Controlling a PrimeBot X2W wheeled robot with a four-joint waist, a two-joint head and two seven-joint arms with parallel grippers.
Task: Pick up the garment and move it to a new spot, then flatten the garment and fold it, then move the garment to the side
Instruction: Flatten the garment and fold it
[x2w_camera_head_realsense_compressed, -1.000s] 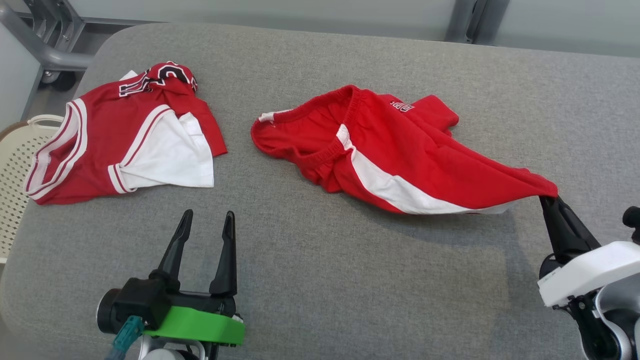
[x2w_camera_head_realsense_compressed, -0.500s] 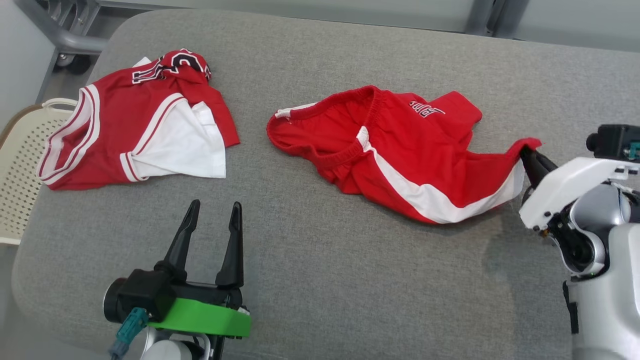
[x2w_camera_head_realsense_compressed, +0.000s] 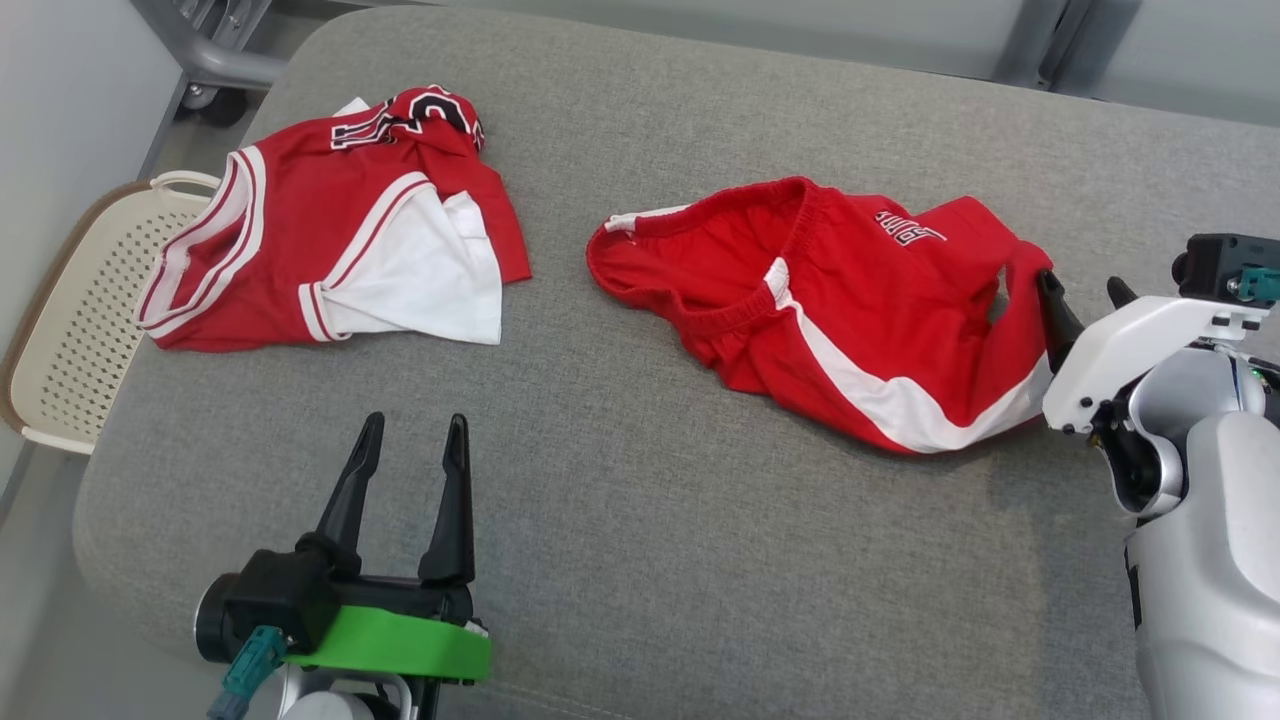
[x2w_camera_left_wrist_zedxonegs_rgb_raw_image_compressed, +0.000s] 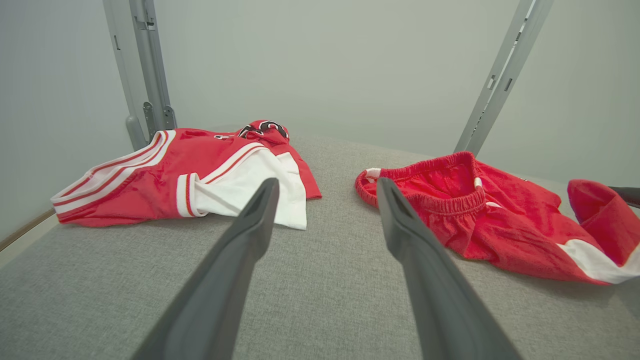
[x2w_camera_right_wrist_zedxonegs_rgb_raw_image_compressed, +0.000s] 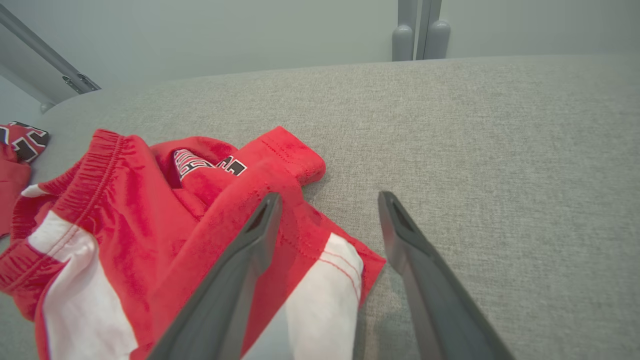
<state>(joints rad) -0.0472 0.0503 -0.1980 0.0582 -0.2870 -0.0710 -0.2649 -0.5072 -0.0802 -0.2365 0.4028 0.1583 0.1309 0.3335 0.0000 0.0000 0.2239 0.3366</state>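
A pale perforated plastic laundry basket (x2w_camera_head_realsense_compressed: 70, 340) stands off the left edge of the grey fabric-covered table (x2w_camera_head_realsense_compressed: 700, 560), lower than its top. On the table's far-left part lies a red and white sports jersey (x2w_camera_head_realsense_compressed: 330, 230) with striped trim. It is loosely folded, with a white panel uppermost on its near side and black lettering bunched at the far end.

Over the table's near-left part hangs the left gripper (x2w_camera_head_realsense_compressed: 416, 425), on a green-banded wrist. Its two long dark fingers stand wide apart and point toward the far edge, with nothing between them. In the left wrist view those fingers (x2w_camera_left_wrist_zedxonegs_rgb_raw_image_compressed: 250, 250) frame bare grey cloth.

The garment in question, a pair of red shorts (x2w_camera_head_realsense_compressed: 850, 300) with an elastic waistband and a white side stripe, lies crumpled on the table's middle-right part. The waistband opening faces the table's left side. Small lettering shows near the far edge of the fabric. The right-hand leg hem is humped up against the right gripper.

The right gripper (x2w_camera_head_realsense_compressed: 1080, 285) sits at the table's right side with its fingers spread wide, clamping nothing. In the right wrist view one finger (x2w_camera_right_wrist_zedxonegs_rgb_raw_image_compressed: 240, 260) lies across the red hem and white stripe of the shorts (x2w_camera_right_wrist_zedxonegs_rgb_raw_image_compressed: 150, 225). The other finger is over bare table.
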